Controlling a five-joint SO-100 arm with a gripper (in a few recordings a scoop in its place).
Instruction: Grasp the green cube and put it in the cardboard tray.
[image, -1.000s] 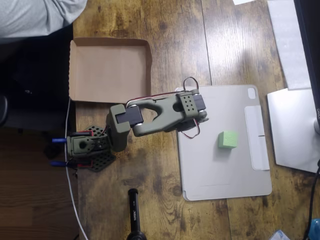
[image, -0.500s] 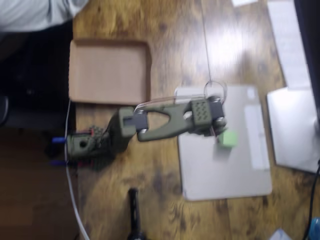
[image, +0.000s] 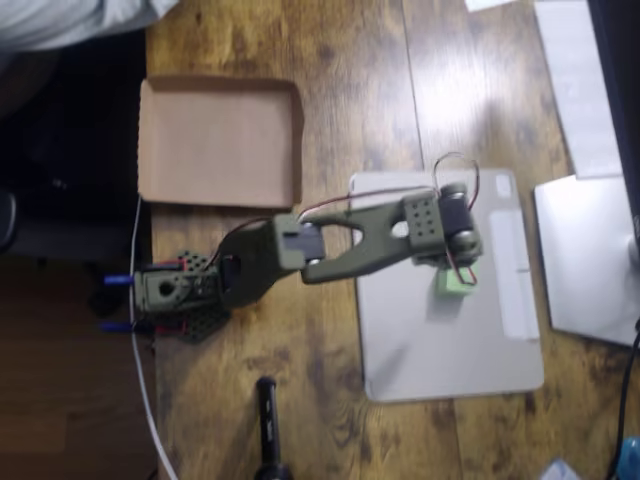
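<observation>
**Green cube under my wrist, grasp not confirmed**

Green cube (image: 455, 283) sits on the flat grey tablet cover (image: 420, 340), toward its right half in the overhead view, and my gripper (image: 452, 262) hangs right over its upper edge, hiding part of it. My wrist housing covers the fingers, so I cannot tell whether they are spread or already closed on the cube.

To do this step well, I judge I should come straight down with one finger on each side of the cube, squared to two opposite faces, and close only once it sits well in between. The cover looks smooth, so a glancing touch could push the cube sideways rather than seat it.

Beyond the cover lies the dark wooden table (image: 350, 80). My base (image: 170, 295) is clamped near its left edge. The cardboard tray (image: 220, 140) lies well apart, up and to the left of the cube, with nothing in it; I will need a lift that clears its low wall. Grey sheets (image: 585, 250) lie at the right edge.
</observation>
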